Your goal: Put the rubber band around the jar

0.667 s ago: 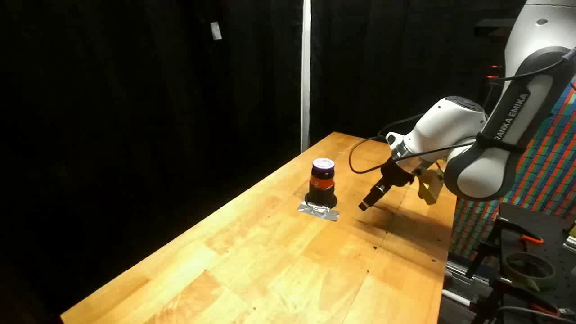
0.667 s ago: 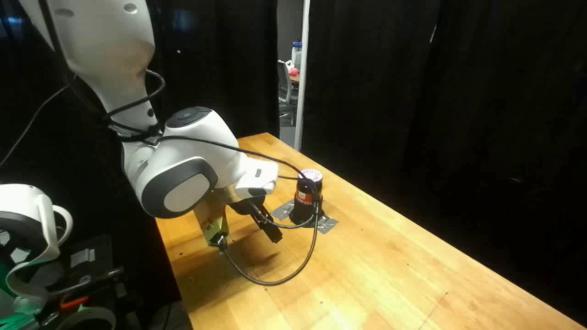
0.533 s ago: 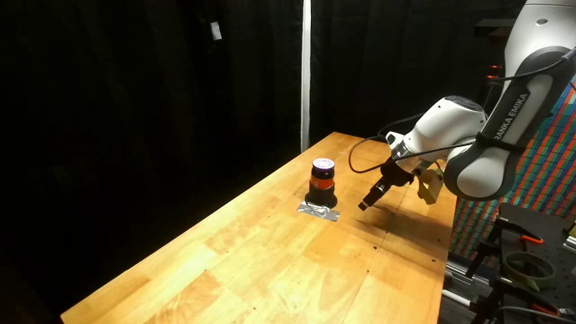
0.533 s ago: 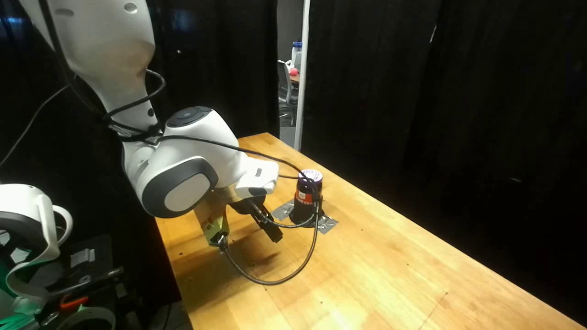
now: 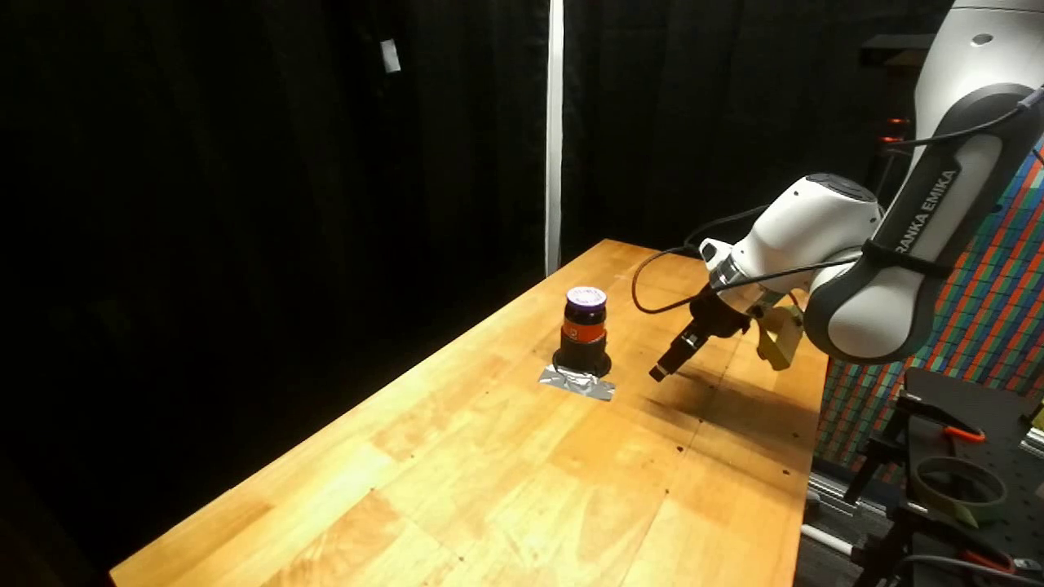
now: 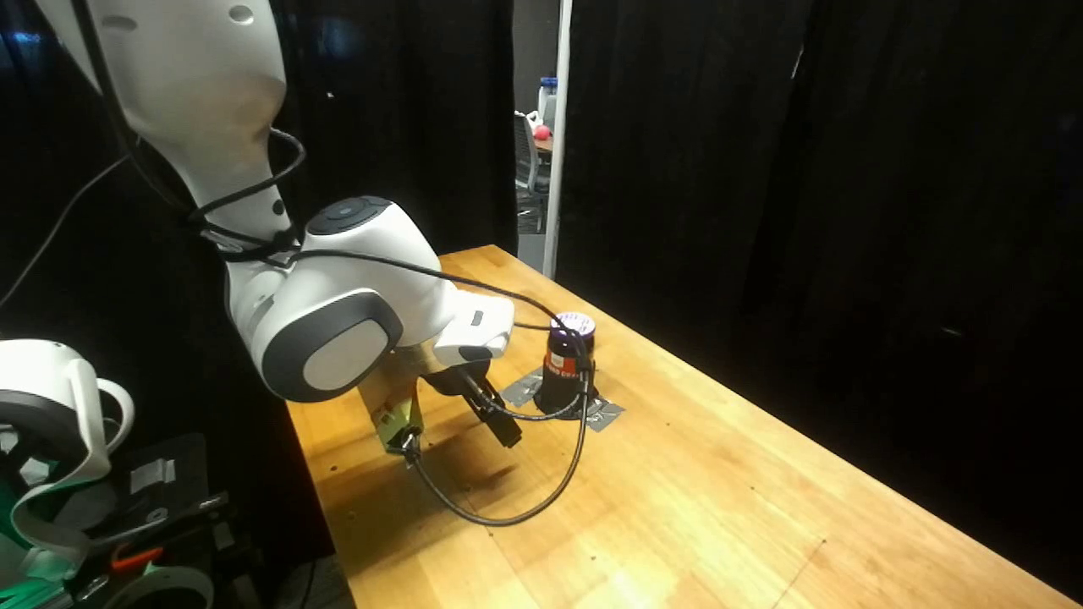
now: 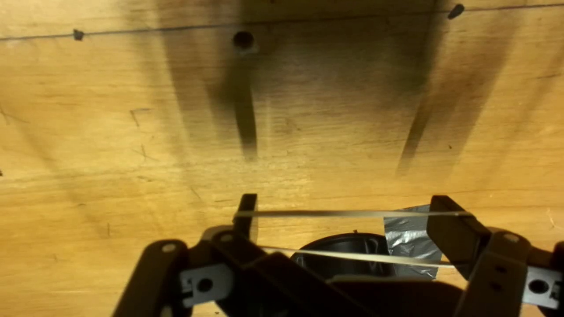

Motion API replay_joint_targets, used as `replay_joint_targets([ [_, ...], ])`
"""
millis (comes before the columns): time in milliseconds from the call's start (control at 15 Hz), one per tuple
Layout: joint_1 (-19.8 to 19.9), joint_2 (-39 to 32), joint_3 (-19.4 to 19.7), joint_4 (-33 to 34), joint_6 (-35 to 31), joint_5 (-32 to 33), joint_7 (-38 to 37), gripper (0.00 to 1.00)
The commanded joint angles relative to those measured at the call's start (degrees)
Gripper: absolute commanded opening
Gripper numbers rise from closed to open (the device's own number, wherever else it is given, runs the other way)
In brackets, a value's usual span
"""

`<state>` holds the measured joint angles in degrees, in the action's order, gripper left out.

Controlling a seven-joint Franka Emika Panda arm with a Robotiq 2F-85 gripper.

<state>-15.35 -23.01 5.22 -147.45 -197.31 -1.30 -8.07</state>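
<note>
At the gripper (image 7: 346, 207), jaws wide apart, nothing pinched; rubber band (image 7: 317, 214) looped around both fingers (image 7: 454, 235), two taut strands. Jar (image 5: 584, 331) upright, near but apart, tape (image 5: 576, 383) at its foot; band not around it yet. Best bet: raise band above jar top, center, lower level, jaws spread.

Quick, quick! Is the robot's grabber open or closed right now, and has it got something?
Gripper: open, with the pale rubber band stretched between its spread fingers.
</note>
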Motion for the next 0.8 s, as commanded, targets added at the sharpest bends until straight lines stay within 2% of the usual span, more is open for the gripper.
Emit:
replay_joint_targets([
  [0,1.38,0.05,-1.78,0.02,0.02,-2.33,2.34,1.00],
  [467,1.38,0.05,-1.78,0.02,0.02,-2.33,2.34,1.00],
  [667,-0.17,10.05,-1.04,-4.35,6.50,-1.04,6.25,1.00],
  [733,-2.17,13.41,0.73,-5.19,10.14,-1.86,7.80,1.00],
])
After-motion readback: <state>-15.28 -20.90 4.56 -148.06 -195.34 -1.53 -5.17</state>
